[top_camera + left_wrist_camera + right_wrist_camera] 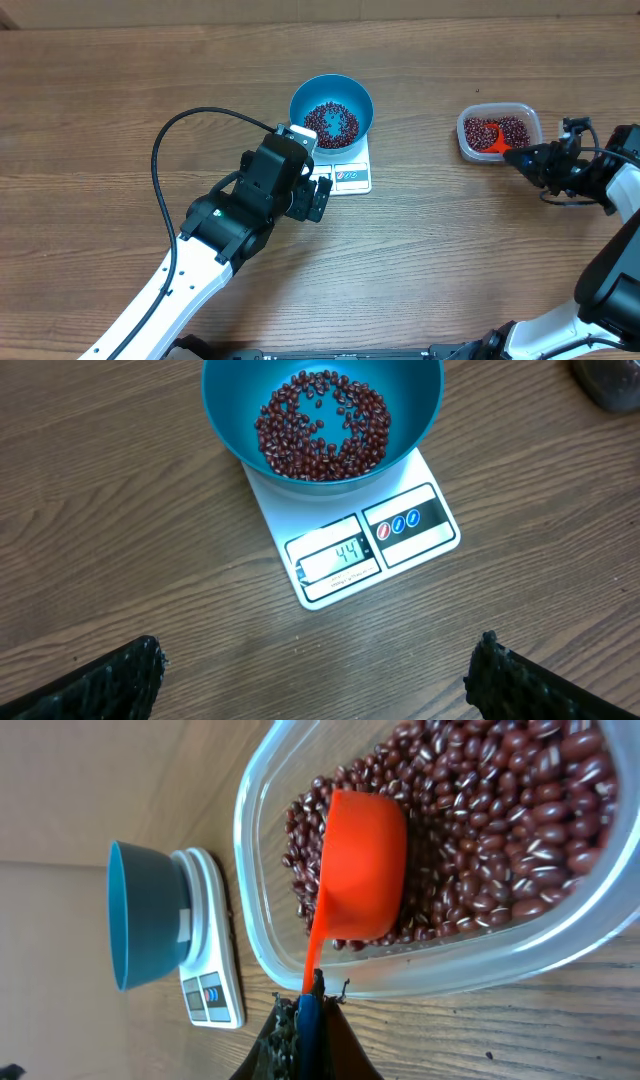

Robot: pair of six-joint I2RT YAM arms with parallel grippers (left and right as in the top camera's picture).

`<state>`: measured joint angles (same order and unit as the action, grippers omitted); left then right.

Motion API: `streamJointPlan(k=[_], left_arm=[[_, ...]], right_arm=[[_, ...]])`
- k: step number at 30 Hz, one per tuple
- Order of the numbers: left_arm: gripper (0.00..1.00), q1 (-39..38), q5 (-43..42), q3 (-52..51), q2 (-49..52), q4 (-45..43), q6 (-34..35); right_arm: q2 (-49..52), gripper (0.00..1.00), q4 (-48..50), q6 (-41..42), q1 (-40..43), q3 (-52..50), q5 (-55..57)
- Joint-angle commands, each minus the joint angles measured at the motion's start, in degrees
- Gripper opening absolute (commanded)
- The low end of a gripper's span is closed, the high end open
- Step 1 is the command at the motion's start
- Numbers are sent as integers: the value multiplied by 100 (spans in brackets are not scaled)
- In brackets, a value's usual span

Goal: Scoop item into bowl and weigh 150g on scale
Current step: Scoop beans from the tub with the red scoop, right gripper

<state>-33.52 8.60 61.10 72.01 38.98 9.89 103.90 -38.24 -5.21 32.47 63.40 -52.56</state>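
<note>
The blue bowl [331, 110] stands on the white scale [350, 180] and holds a ring-shaped layer of dark red beans [322, 425]. The scale's display [338, 555] reads 44. My left gripper [319, 652] hovers open over bare table just in front of the scale, with nothing between its fingers. At the right, my right gripper [310, 992] is shut on the thin handle of an orange scoop [365, 860]. The scoop's cup lies among the beans [500, 830] in the clear tub [250, 890]. No beans show on the scoop's visible side.
The clear tub [499, 132] sits at the right of the wooden table, well apart from the bowl [140, 915] and scale [212, 982]. The left arm's black cable [165, 150] loops over the table to the left of the scale.
</note>
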Motion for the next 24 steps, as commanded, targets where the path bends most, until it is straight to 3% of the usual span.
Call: streamJointPlan(k=[1, 7, 24], left_arm=[[100, 28, -59, -33, -2, -15, -87], [99, 28, -59, -33, -2, -15, -87], [100, 28, -59, -33, -2, -15, -87]], right_arm=[[39, 4, 92, 94, 103, -4, -511], [39, 4, 240, 94, 254, -2, -1316], [39, 4, 197, 94, 367, -2, -1576]])
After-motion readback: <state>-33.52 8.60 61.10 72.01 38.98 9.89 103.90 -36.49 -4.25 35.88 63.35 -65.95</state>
